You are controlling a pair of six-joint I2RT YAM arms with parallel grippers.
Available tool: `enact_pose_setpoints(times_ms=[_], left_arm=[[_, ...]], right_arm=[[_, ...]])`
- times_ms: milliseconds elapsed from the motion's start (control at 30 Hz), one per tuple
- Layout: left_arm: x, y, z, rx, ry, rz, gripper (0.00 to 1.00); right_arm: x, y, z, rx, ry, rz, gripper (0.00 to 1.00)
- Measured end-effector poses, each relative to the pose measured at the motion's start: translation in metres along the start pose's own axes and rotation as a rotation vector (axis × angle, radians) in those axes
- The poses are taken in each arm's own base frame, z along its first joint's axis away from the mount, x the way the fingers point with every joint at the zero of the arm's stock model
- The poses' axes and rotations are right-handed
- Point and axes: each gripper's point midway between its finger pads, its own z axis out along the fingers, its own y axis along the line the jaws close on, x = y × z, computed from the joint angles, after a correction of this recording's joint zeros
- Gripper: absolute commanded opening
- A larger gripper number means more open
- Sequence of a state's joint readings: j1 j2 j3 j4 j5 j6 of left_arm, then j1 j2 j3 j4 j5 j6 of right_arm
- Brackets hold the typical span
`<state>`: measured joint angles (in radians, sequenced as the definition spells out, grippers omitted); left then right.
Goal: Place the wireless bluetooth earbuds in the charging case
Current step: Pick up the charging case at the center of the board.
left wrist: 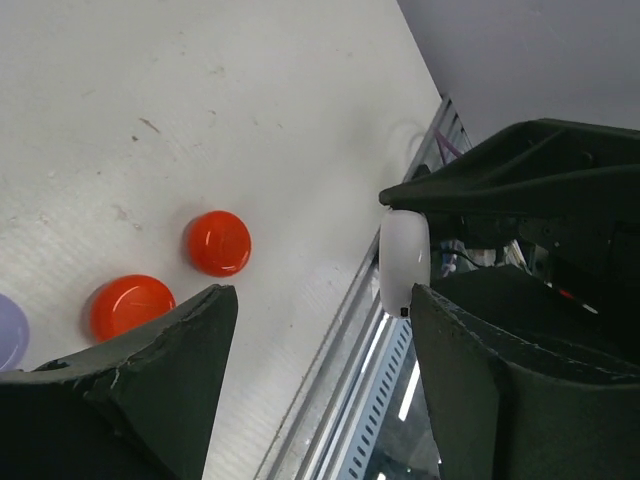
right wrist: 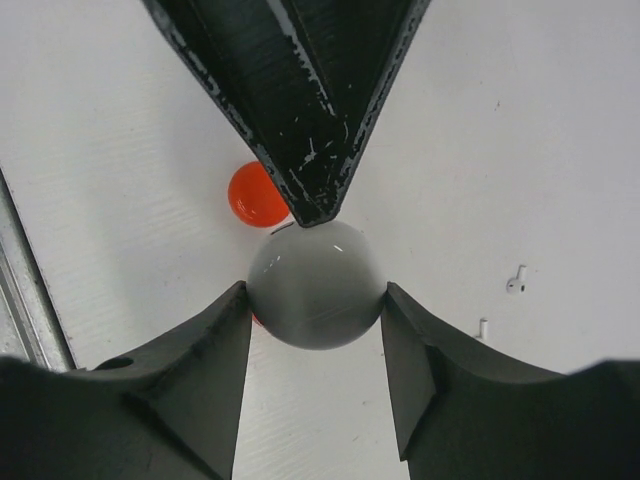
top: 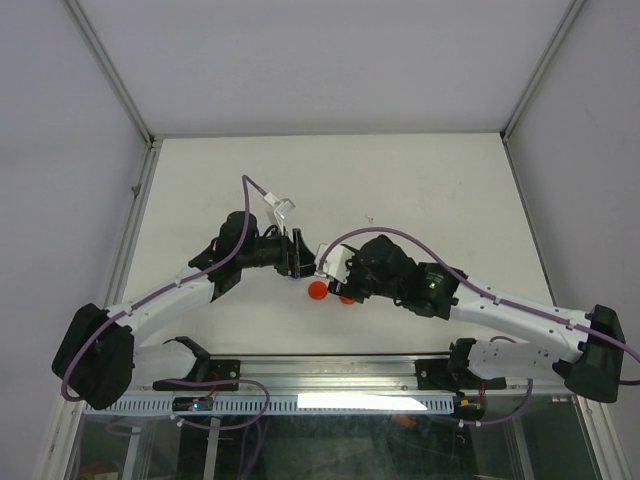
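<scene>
Right tool (right wrist: pixel 316 302) gripping round white case (right wrist: pixel 316 283), 2 earbuds (right wrist: pixel 515 280) (tiny) on table (right wrist: pixel 560 150)

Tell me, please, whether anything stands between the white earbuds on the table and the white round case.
Nothing lies on the table between the white earbuds and the white round case. The case is clamped in the right gripper, a finger of the left gripper at its rim, and shows no opening.

Two red discs (left wrist: pixel 218 243) (left wrist: pixel 130 306); one lilac disc (left wrist: pixel 8 332); one white disc (right wrist: pixel 316 285); two tiny white earbuds (right wrist: pixel 516 280) (right wrist: pixel 483 327).
</scene>
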<state>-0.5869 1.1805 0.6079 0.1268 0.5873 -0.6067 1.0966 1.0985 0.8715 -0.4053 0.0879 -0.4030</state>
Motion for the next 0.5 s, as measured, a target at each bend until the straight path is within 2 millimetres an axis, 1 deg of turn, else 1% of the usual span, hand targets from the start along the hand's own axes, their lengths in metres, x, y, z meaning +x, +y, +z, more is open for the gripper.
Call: enact_pose_setpoints(times_ms=[100, 267, 500], left_arm=[[0.005, -0.011, 0.000, 0.064, 0.046, 0.012, 0.69], [0.013, -0.021, -0.001, 0.129, 0.100, 0.017, 0.67], [0.019, -0.030, -0.005, 0.183, 0.138, 0.019, 0.62]], right_arm=[[-0.004, 0.004, -0.005, -0.035, -0.033, -0.093, 0.49], [-0.007, 0.011, -0.005, -0.074, -0.051, -0.208, 0.49], [-0.003, 0.015, 0.000, -0.102, -0.029, -0.310, 0.49]])
